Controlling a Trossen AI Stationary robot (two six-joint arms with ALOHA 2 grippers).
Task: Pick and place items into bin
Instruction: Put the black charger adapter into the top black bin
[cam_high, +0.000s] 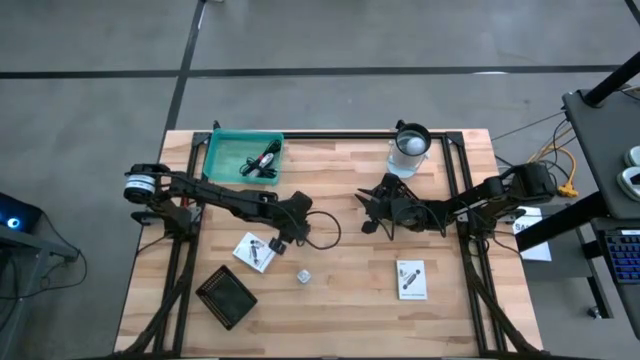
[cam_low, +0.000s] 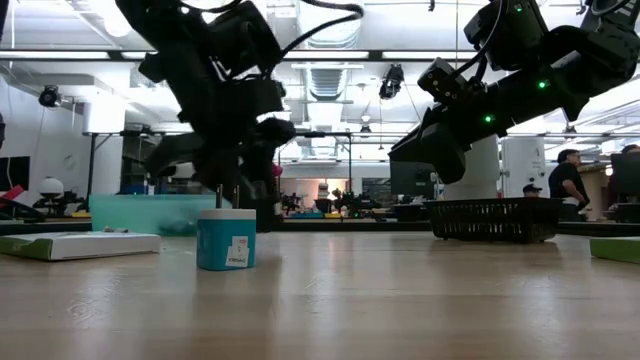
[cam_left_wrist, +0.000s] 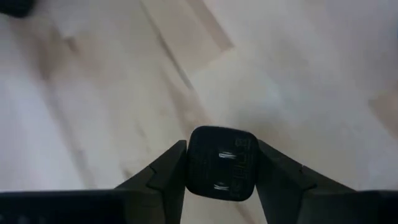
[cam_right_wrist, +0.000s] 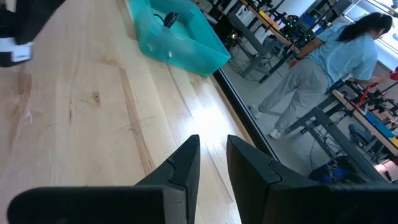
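Teal bin (cam_high: 243, 158) sits at the far-left corner of the wood table (cam_high: 340, 300) w/ a black-and-red cable (cam_high: 264, 160) already lying inside, so the job looks partly done, prob. under halfway. Still out on the table: a flat white packet (cam_high: 255, 251) left of centre toward the near edge, a second white packet (cam_high: 411, 278) right of centre near the near edge, and a tiny white cube (cam_high: 302, 275) between them, closer to the first. A dark flat square tray-like thing (cam_high: 226, 296) lies near the near-left corner; can't tell if it counts as an item. The clear cup w/ white ball (cam_high: 408, 148) stands by the far edge, right of centre, not part of the job. Left gripper (cam_high: 287, 232) hangs over mid-table just beside the first packet, fingers (cam_left_wrist: 166, 173) pinching a small black cube-like plug (cam_left_wrist: 222, 163); a thin black cable (cam_high: 322, 228) loops off it. In my judgement that's the step in hand: carry it back to the bin and drop it. Right gripper (cam_right_wrist: 213, 163) hovers over the table right of centre, near the cup, fingers a little apart w/ nothing between them. Writing: the plug face shows raised marks, the packets have print, and the cube in the low view (cam_low: 225, 240) has a white label, none of it readable. No brand can be made out.
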